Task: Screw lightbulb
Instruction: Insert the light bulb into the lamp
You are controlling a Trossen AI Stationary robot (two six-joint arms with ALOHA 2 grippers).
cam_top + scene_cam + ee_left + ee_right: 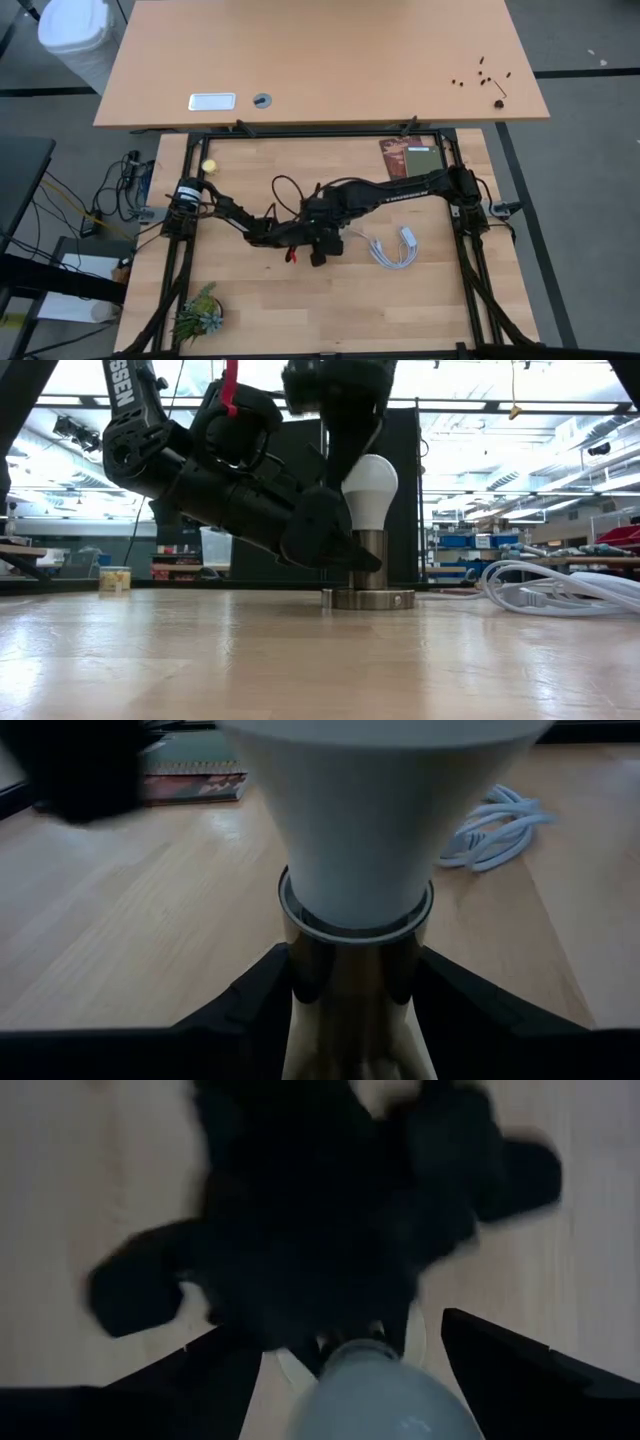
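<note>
The white lightbulb (369, 488) stands upright, base down, in the top of a metal lamp socket (368, 560), whose round foot (368, 599) rests on the table. My left gripper (355, 1015) comes from the table's left and is shut on the socket's barrel below the bulb (360, 820). My right gripper (360, 1370) hangs over the bulb (385, 1395), pointing down and open. Its fingers (205, 1380) stand on either side of the glass, with bare table showing in the gaps. In the high view both grippers meet at mid-table (318, 238) and hide the bulb. My left gripper pinches the socket's upright metal barrel (352, 985) between its two fingers (250, 1005), just under the collar where the bulb sits. The fingers come nearly level, slanting slightly down, from the table's left. The socket stands upright on its round foot on the table.
A coiled white cord with its plug (395, 247) lies just right of the socket, also seen in the low view (560, 585). A book (408, 157) lies at the far right, a small plant (198, 315) at the near left and a yellow cup (209, 166) at the far left.
</note>
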